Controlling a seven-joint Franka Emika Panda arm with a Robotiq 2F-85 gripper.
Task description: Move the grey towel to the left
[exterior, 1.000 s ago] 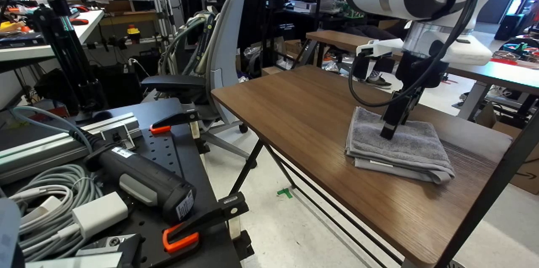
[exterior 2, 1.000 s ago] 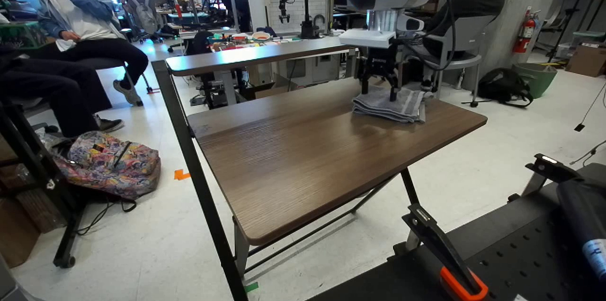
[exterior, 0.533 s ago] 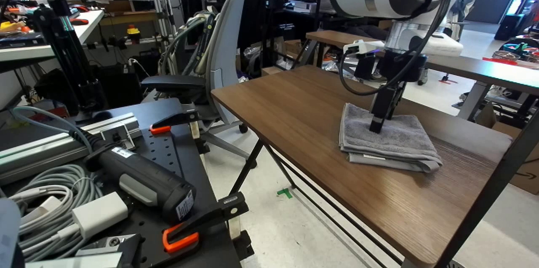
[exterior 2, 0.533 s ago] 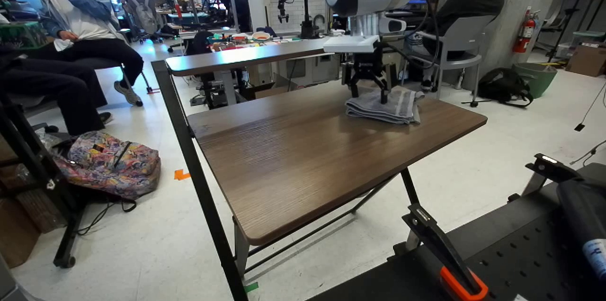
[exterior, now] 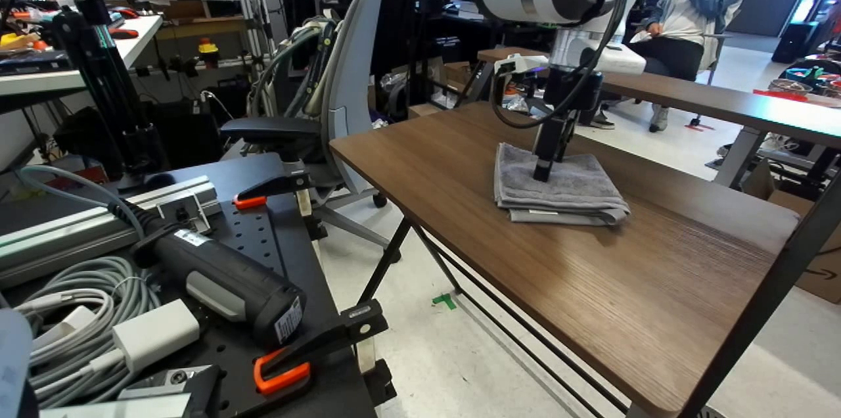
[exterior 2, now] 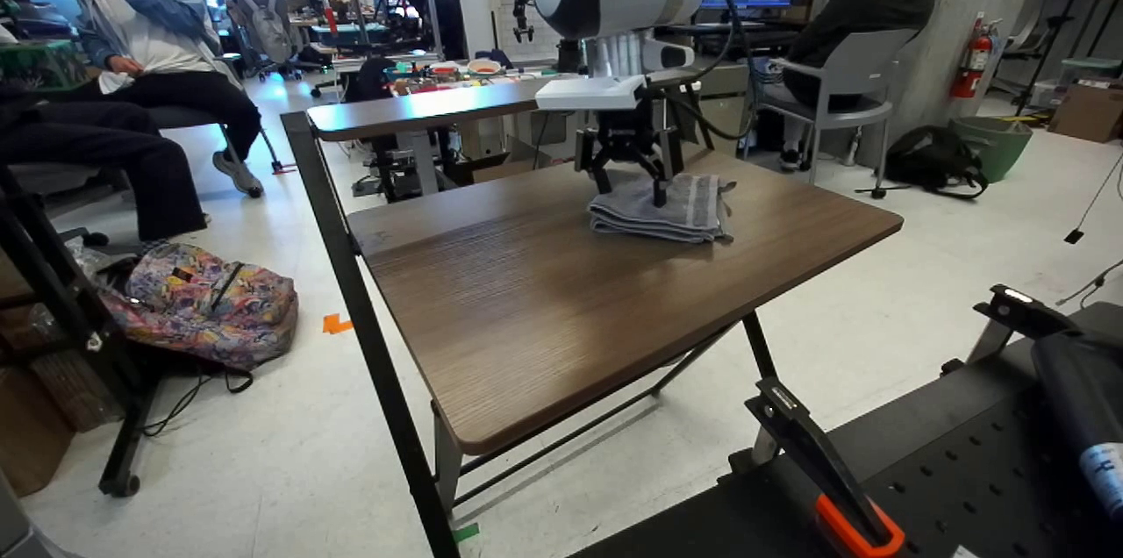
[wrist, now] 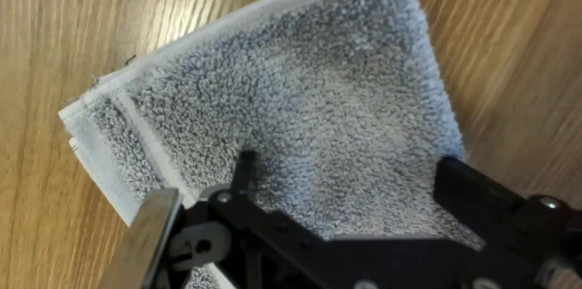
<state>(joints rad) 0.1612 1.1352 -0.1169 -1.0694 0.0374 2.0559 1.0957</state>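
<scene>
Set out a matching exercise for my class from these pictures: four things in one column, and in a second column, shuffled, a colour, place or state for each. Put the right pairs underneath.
Things
1. towel
2. gripper
3. fire extinguisher
4. bin

Descriptions
a. green
b. folded, lying on the brown table
c. red
d. open, pointing down, jaws apart

Pairs: 1-b; 2-d; 3-c; 4-a

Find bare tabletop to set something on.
The brown tabletop is bare between the grey towel and black post, and from the towel toward the office chair. Crowded: the towel beneath spread jaws, and the cluttered black bench.
</scene>
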